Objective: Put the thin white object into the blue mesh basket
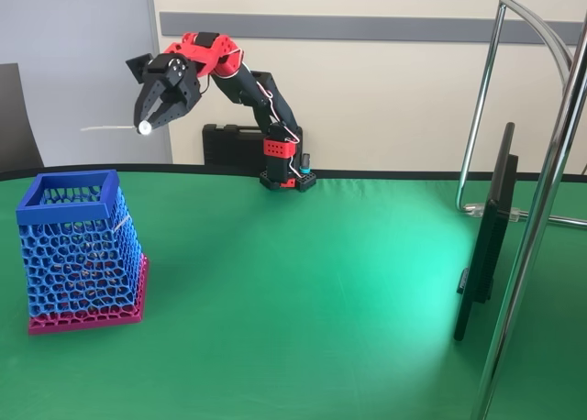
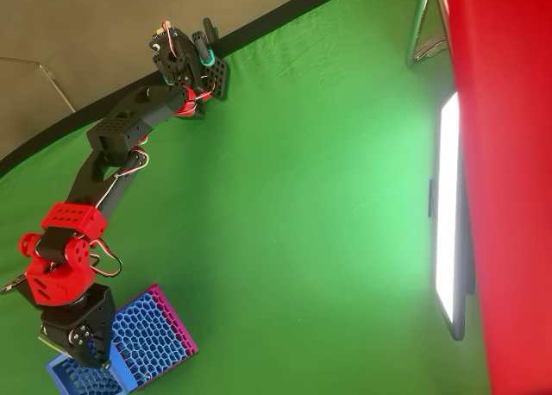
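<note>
The blue mesh basket (image 1: 78,250) stands on its magenta base at the left of the green table, open rim up. My gripper (image 1: 145,125) hangs high in the air, above and slightly right of the basket in the fixed view, fingers pointing down-left. It is shut on the thin white object (image 1: 105,127), which sticks out level to the left from the fingertips. In the wrist view the gripper (image 2: 84,347) overlaps the basket (image 2: 151,333) at its left side, and the strand is too thin to make out there.
A black flat panel (image 1: 486,237) stands on edge at the right, beside chrome poles (image 1: 537,227). A black case (image 1: 231,145) lies behind the arm's base (image 1: 286,177). A dark chair back (image 1: 16,117) sits at the far left. The green cloth (image 1: 293,292) is open between basket and panel.
</note>
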Available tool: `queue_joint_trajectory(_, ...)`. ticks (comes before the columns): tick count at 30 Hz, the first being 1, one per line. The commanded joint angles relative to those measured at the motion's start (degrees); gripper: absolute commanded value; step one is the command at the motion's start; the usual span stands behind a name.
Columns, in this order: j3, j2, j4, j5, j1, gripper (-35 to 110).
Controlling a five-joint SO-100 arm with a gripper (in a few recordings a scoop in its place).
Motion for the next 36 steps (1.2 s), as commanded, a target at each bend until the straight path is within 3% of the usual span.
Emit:
queue_joint_trajectory(1, -1.76, -0.44, -3.16, -0.44, 0.88, 7)
queue_joint_trajectory(16, -4.31, -5.98, -14.15, -1.85, 1.93, 8)
queue_joint_trajectory(36, -7.65, -11.60, -21.09, 11.43, 1.32, 9)
